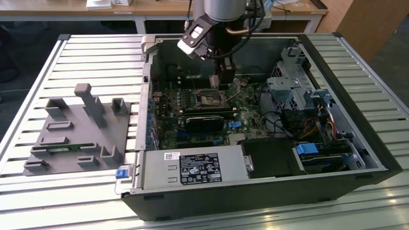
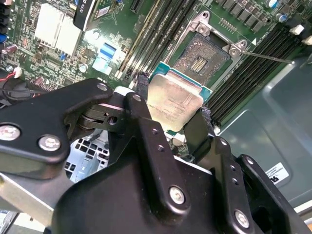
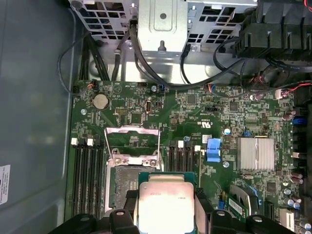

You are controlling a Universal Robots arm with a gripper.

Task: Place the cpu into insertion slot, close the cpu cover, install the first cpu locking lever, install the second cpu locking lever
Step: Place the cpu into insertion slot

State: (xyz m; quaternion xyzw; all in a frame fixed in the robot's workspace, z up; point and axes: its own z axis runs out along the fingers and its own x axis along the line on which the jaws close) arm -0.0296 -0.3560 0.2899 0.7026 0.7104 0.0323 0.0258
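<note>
Your gripper (image 2: 173, 97) is clamped on the cpu (image 2: 174, 104), one black finger on each of two opposite edges and the dull silver top facing the wrist cameras. The chip hangs above the green motherboard (image 3: 195, 114), close to the insertion slot (image 2: 202, 58) and not yet seated. The slot lies bare, its dark centre glinting gold. The cpu cover (image 3: 132, 142) is flipped up on the slot's far side, and a thin locking lever (image 2: 265, 56) juts clear.

In the exterior view, the arm (image 1: 223, 9) drops from the far side into the open computer case (image 1: 357, 158). Its wrist points straight down over the middle of the board.

To do this step well, keep the chip level and square its corners to the silver rim. It probably should go straight down, never slid across the contacts, which look fragile. Check also that the fingers will clear the raised cover.
</note>
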